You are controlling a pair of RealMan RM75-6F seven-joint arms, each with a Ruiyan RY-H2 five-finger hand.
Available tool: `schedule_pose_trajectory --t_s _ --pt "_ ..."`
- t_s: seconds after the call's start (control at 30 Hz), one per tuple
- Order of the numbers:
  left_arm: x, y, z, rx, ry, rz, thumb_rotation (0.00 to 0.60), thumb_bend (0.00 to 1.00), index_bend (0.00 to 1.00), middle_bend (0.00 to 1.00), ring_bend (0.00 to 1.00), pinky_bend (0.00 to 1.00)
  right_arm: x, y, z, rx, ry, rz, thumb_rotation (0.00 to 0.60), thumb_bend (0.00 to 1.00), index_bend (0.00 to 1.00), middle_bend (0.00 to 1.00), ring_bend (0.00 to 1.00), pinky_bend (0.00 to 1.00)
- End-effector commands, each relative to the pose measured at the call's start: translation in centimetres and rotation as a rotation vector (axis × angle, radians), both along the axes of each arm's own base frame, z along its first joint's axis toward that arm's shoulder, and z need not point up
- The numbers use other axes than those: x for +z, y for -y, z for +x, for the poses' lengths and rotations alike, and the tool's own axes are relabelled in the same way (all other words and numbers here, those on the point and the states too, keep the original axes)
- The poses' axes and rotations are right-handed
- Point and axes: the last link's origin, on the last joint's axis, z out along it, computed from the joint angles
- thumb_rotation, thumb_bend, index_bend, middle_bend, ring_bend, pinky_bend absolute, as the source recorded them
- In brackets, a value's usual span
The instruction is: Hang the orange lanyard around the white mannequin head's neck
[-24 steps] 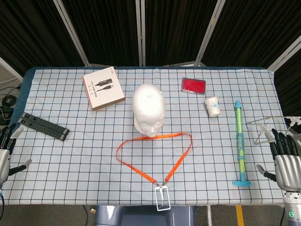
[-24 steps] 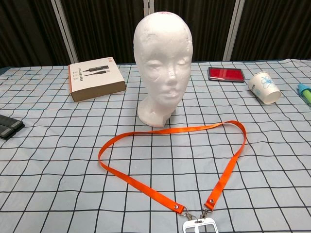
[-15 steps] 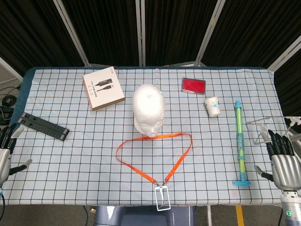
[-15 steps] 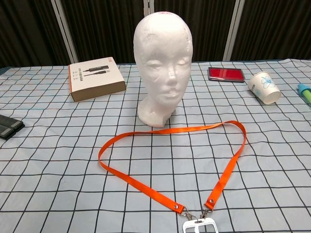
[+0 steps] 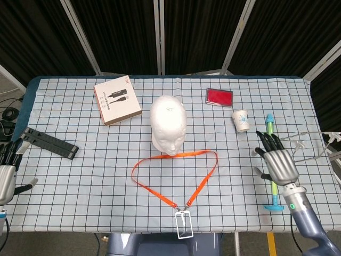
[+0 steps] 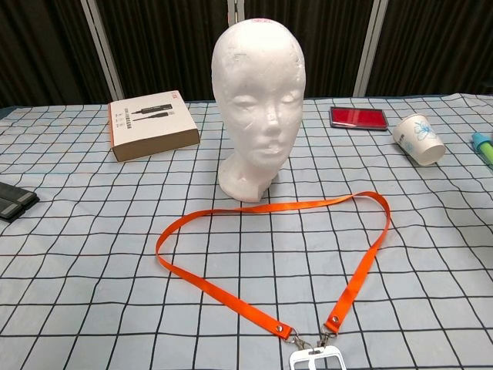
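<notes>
At the bottom centre of the head view a clear plastic badge holder [image 5: 183,224] is seen at the table's near edge, clipped to the orange ribbon lanyard [image 5: 176,174], which lies flat as an open loop on the blue-checked tablecloth [image 5: 80,181], its far strand just in front of the white foam mannequin head [image 5: 169,125]. The lanyard is judged light, limp and somewhat slippery; it would best be taken at the two side strands, so that the loop can be spread and lowered over the crown. The foam head is judged light and easily tipped.

At the lower right the right hand [image 5: 278,162] is held above the table with its fingers spread and nothing in them, over a green and blue plastic tube [image 5: 272,168]. At the lower left edge the left hand [image 5: 6,173] is only partly shown, but it can be seen to be open and empty.

Farther back stand a white paper cup [image 5: 241,119], a red flat case [image 5: 219,96] and a brown cardboard box [image 5: 117,100]; its printed lettering is too small to read
</notes>
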Motion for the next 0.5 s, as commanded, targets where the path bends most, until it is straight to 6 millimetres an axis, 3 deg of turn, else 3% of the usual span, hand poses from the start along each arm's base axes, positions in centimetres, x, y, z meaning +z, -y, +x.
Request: schedule_pose_trajectory --t_s 0.03,0.4,0.5 --pt "-0.3 -0.5 -0.4 0.017 -0.015 -0.006 0.600 0.00 0.00 0.00 0.00 0.00 -3.5 4.4 2.8 0.008 0.019 0.073 0.600 0.27 0.49 0.00 0.00 0.00" --pt "-1.2 -1.4 -1.3 0.055 -0.029 -0.042 0.600 0.00 0.00 0.00 0.00 0.00 -12.0 8.0 7.4 -0.009 0.013 0.210 0.600 0.27 0.50 0.00 0.00 0.00" --pt "-1.2 -1.5 -1.4 0.058 -0.029 -0.044 0.600 0.00 0.00 0.00 0.00 0.00 -13.4 8.3 7.9 -0.014 -0.011 0.215 0.600 0.28 0.51 0.00 0.00 0.00"
